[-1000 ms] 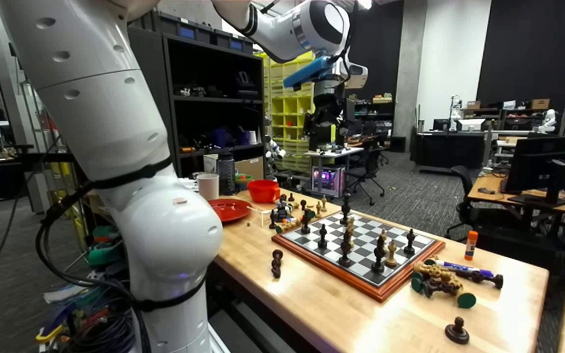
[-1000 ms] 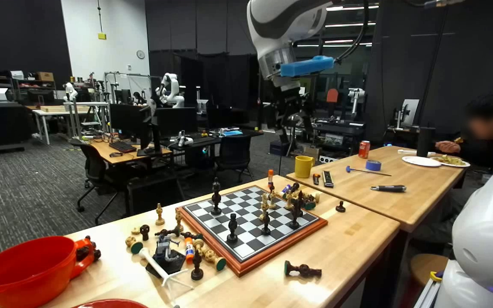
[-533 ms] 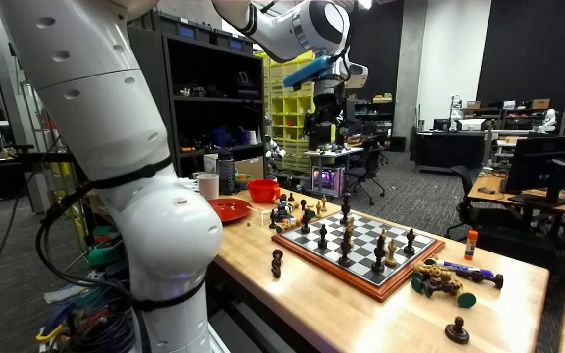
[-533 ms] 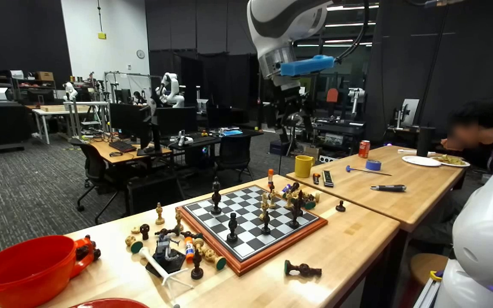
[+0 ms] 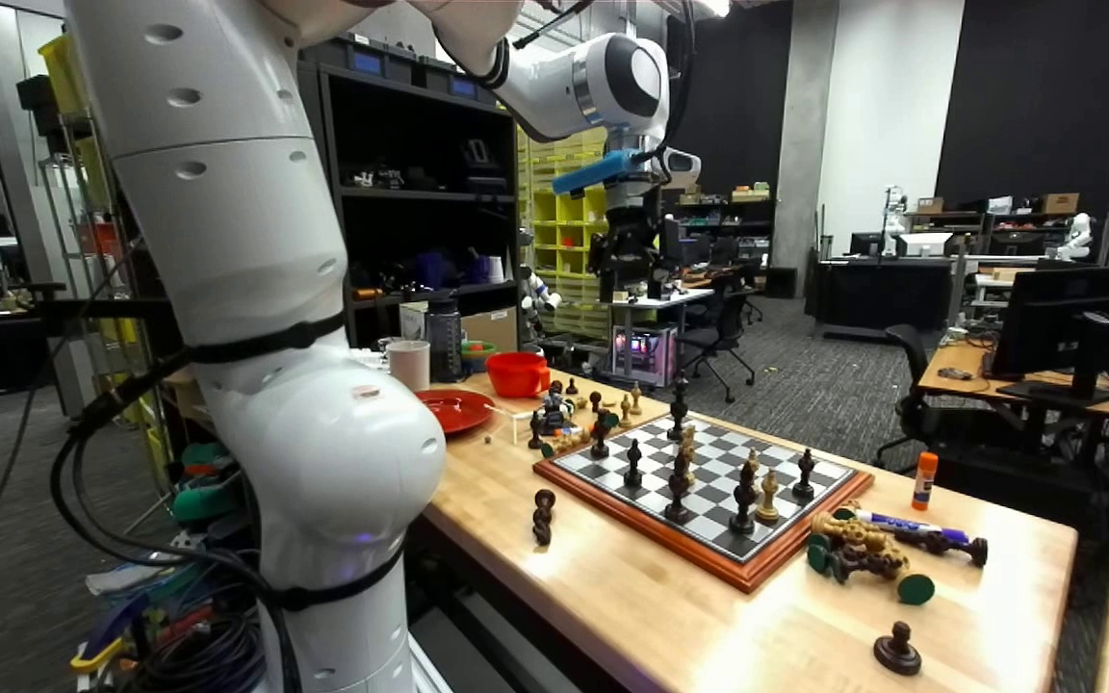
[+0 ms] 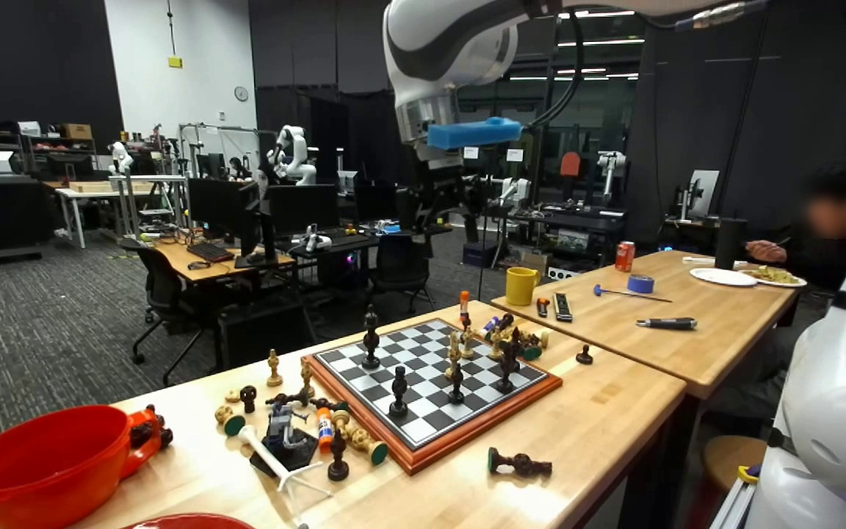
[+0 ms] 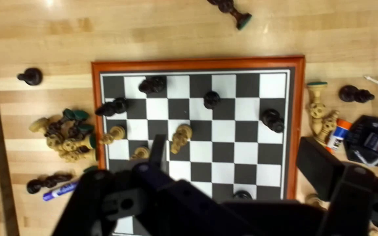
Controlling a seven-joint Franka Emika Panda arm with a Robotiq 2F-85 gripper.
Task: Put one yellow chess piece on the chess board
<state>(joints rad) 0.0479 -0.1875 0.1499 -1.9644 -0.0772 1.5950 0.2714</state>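
The checkered chess board (image 5: 649,529) lies on the wooden table; its reddish-brown frame also shows in an exterior view (image 6: 485,427) and in the wrist view (image 7: 199,63). Several dark pieces and a few yellow chess pieces (image 7: 181,137) stand on it. Off the board, yellow pieces stand upright (image 6: 274,369) and lie on their sides (image 6: 366,444) by one edge. More yellow pieces (image 7: 74,144) lie in a pile with dark ones at the opposite edge. My gripper (image 7: 238,160) is open and empty, high above the board. It also shows in both exterior views (image 5: 631,289) (image 6: 445,213).
A red bowl (image 6: 56,466), a red plate (image 5: 455,412), a small gadget on a black base (image 6: 287,433) and a glue stick (image 6: 325,430) are beyond one board edge. An upright glue stick (image 5: 924,481) and a marker (image 7: 59,191) are near the pile. A dark piece (image 6: 520,463) lies in front.
The arm has moved: my gripper is further left and somewhat lower in both exterior views. The pieces and the board have not moved.
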